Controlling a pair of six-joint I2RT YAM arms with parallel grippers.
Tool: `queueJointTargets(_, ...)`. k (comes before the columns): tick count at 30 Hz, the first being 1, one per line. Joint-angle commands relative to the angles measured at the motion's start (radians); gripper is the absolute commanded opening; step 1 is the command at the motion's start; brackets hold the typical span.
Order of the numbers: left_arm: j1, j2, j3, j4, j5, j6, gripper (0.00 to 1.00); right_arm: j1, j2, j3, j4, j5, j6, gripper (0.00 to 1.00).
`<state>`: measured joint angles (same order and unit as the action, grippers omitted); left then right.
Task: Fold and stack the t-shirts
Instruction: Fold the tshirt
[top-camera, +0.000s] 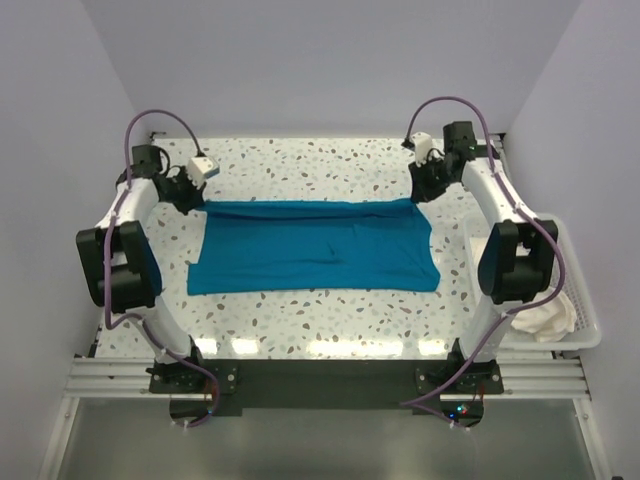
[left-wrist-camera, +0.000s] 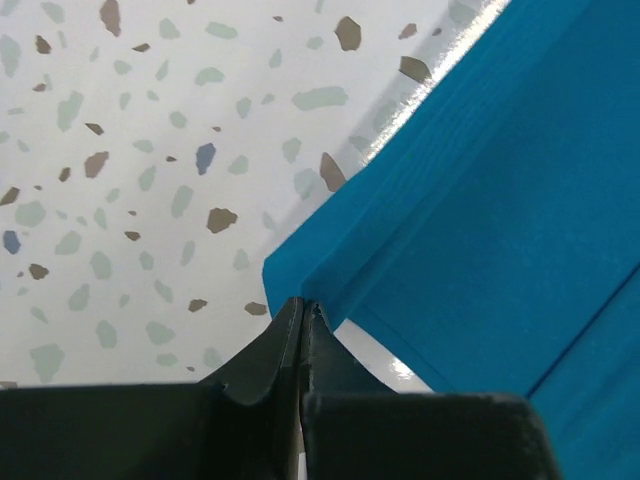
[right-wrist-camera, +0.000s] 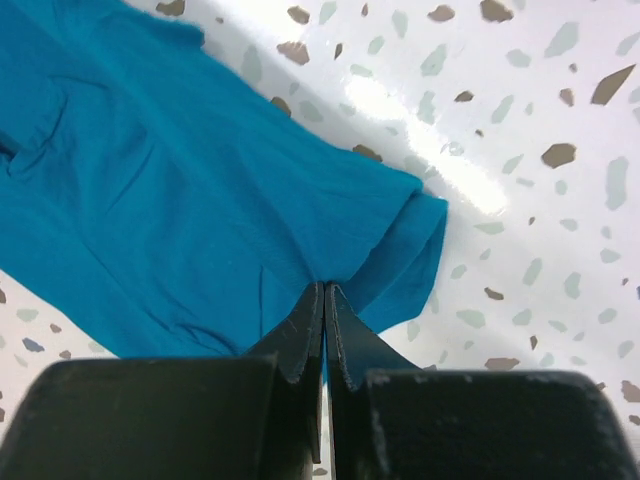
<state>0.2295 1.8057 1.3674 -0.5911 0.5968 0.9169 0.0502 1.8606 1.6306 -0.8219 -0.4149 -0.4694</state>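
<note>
The teal-blue t-shirt (top-camera: 310, 245) lies folded in a wide band across the middle of the table. My left gripper (top-camera: 197, 199) is shut on its far left corner; in the left wrist view the jaws (left-wrist-camera: 303, 305) pinch the shirt's edge (left-wrist-camera: 470, 190). My right gripper (top-camera: 424, 192) is shut on the far right corner; in the right wrist view the jaws (right-wrist-camera: 324, 290) pinch the cloth (right-wrist-camera: 180, 190). A white cloth (top-camera: 548, 318), partly hidden by the right arm, lies in the basket; I see no red marks on it.
A white plastic mesh basket (top-camera: 585, 290) stands at the table's right edge beside the right arm. The speckled tabletop (top-camera: 300, 160) shows behind and in front of the shirt. Walls close in on three sides.
</note>
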Motion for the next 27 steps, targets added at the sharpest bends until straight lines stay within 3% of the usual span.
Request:
queueJointTargets(1, 0.008, -0.065, -0.05, 0.013, 0.024, 0.063, 0.0, -0.003, -0.055, -0.05, 0.001, -0.028, -0.046, 0.0)
queueJointTargets(12, 0.007, -0.075, -0.218, 0.039, -0.012, 0.115, 0.0, -0.001, -0.078, -0.187, 0.021, -0.024, -0.057, 0.0)
queueJointTargets(27, 0.005, -0.048, -0.203, 0.053, -0.029, 0.099, 0.0, 0.016, -0.1, -0.269, 0.023, -0.027, -0.022, 0.0)
